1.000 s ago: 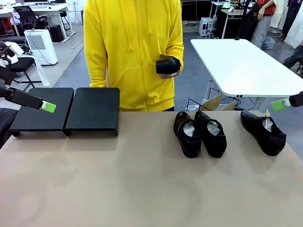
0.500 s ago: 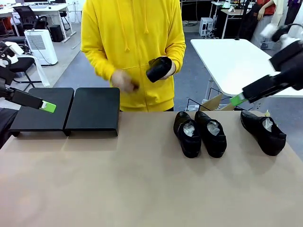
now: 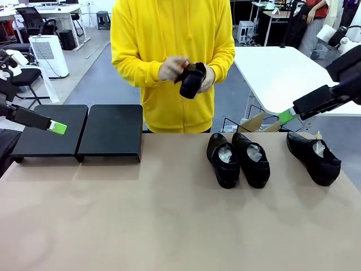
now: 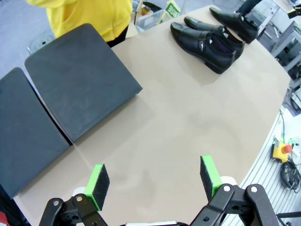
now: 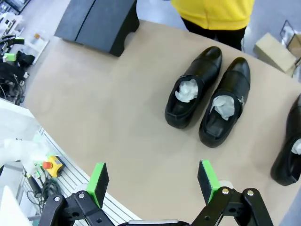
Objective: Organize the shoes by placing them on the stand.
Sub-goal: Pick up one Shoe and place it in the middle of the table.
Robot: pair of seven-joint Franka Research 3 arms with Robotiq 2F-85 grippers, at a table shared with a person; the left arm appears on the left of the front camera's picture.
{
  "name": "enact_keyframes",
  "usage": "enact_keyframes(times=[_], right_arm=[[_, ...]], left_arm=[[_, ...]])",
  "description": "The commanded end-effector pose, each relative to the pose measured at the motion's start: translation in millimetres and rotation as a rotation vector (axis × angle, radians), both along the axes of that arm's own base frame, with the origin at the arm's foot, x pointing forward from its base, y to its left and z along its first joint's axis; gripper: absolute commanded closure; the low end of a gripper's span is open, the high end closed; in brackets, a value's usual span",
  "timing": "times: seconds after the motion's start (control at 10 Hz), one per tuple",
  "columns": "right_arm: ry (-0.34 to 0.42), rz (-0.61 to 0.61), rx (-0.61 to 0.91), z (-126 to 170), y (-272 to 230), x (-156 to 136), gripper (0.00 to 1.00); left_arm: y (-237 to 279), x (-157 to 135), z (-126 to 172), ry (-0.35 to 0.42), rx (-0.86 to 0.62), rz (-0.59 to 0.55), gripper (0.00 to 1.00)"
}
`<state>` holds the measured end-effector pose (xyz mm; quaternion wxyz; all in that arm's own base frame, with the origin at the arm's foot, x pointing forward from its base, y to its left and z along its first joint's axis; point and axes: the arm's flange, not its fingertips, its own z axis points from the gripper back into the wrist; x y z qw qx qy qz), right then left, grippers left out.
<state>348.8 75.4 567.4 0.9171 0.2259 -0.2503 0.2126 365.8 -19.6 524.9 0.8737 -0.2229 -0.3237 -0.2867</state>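
At the far left of the surface [image 3: 169, 226] the stand [image 3: 110, 129] sits with both platforms bare; no shoe is on it yet. A pair of shoes [image 3: 237, 159] stands side by side, touching, right of the middle. A third shoe [image 3: 315, 158] lies alone further right. A fourth shoe [image 3: 193, 80] is off the surface, held in the person's fingers [image 3: 172, 69] above the far edge. The robot's left hand [image 4: 154, 175] hovers over the stand's left platform, fingers apart and holding nothing. The right hand [image 5: 153, 178] hangs above the far right, near the third shoe, also spread wide and empty.

The likeliest trouble, I judge, is the grip. The leather is glossy and the shoes are low-cut, so fingers closing across the rounded upper could slide off. A pinch on the thin collar might let the shoe swing and drop in the carry. The white paper in the openings could be caught instead of the leather and pull out. Because the pair touches, a finger coming down between them would probably shove the neighbour aside.

The carry is also long. Every shoe lies well apart from the stand, and the straight path runs just in front of the person, so an arm sweeping across risks a knock. The two arms could crowd each other at the stand. Last, a shoe set too near a platform's edge, or across the seam between the two, may tip off.
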Motion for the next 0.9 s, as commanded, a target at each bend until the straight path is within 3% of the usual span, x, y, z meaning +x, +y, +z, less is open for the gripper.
enact_keyframes(times=[0.0, 0.2, 0.4, 0.7, 0.8], right_arm=[[0.018, -0.045, -0.038, 0.7, 26.2, 5.4, 0.00], [0.104, -0.282, -0.250, 8.6, 69.1, 36.1, 0.00], [0.222, -0.470, -0.447, -6.1, 110.3, 76.9, 0.00], [0.401, -0.411, -0.535, -32.8, 149.6, 108.0, 0.00], [0.399, -0.383, -0.530, -37.3, 150.6, 110.8, 0.00]], left_arm=[[1.8, 1.3, -0.7, -0.010, -0.017, -0.021, 0.00], [1.8, 1.3, -0.7, -0.010, -0.017, -0.021, 0.00], [1.8, 1.3, -0.7, -0.010, -0.017, -0.021, 0.00], [1.8, 1.3, -0.7, -0.010, -0.017, -0.021, 0.00], [1.8, 1.3, -0.7, -0.010, -0.017, -0.021, 0.00]])
